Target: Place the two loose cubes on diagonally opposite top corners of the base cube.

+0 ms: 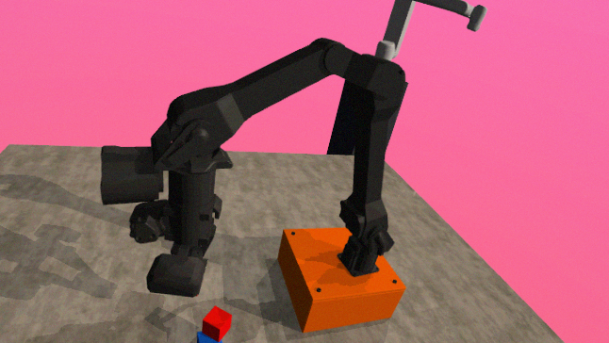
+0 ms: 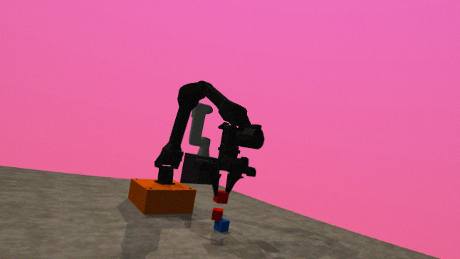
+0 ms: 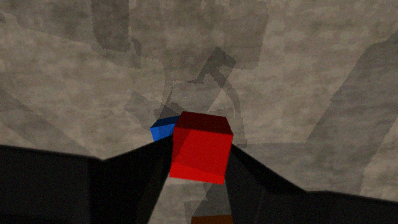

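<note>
Top: matte red cube (image 1: pixel 217 323) (image 2: pixel 217 214) sits on the blue base cube (image 1: pixel 207 337) (image 2: pixel 222 225) (image 3: pixel 164 130), off toward one corner; gripper fingers hidden. Exterior: black parallel-jaw gripper (image 2: pixel 222 193) (image 3: pixel 200 145) pinching a second red cube (image 2: pixel 221 197) (image 3: pixel 201 148), above the stack, gap visible between. Wrist: held cube between both fingers, blue cube partly behind it.

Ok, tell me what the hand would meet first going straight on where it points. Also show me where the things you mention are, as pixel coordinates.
The hand (image 1: pixel 188 286) (image 2: pixel 221 192) (image 3: pixel 200 145) points down, so its held red cube (image 2: pixel 221 197) (image 3: pixel 201 154) would probably meet the lower red cube (image 1: pixel 217 323) (image 2: pixel 217 214), or else the blue cube (image 1: pixel 207 337) (image 2: pixel 222 225) (image 3: pixel 162 132); depth is unclear.
</note>
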Action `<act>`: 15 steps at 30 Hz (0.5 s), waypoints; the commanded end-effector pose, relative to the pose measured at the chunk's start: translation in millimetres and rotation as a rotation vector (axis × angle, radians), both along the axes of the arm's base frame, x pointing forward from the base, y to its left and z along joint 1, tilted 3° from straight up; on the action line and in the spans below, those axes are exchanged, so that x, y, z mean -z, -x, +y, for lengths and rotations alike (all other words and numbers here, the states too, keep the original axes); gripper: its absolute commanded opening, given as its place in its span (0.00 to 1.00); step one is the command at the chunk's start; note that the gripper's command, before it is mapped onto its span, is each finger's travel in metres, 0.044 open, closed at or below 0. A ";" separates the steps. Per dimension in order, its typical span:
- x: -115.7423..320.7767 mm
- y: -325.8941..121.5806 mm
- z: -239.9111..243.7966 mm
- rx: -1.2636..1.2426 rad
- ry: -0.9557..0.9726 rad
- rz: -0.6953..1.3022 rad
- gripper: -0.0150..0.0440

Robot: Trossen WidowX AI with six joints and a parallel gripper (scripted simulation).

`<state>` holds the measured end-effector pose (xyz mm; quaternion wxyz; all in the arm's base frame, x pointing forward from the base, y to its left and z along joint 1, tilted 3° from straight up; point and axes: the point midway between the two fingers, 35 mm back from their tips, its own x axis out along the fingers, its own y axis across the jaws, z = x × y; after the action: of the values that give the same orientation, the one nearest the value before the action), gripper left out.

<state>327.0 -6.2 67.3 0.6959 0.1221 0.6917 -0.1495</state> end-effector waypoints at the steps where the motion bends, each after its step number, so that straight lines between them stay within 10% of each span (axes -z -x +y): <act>1: 2.7 0.9 9.2 -0.150 -0.002 0.010 0.43; 15: 6.8 3.9 44.3 -0.741 -0.006 0.032 0.43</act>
<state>324.8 31.2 63.0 0.6993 -0.1013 0.7038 0.0736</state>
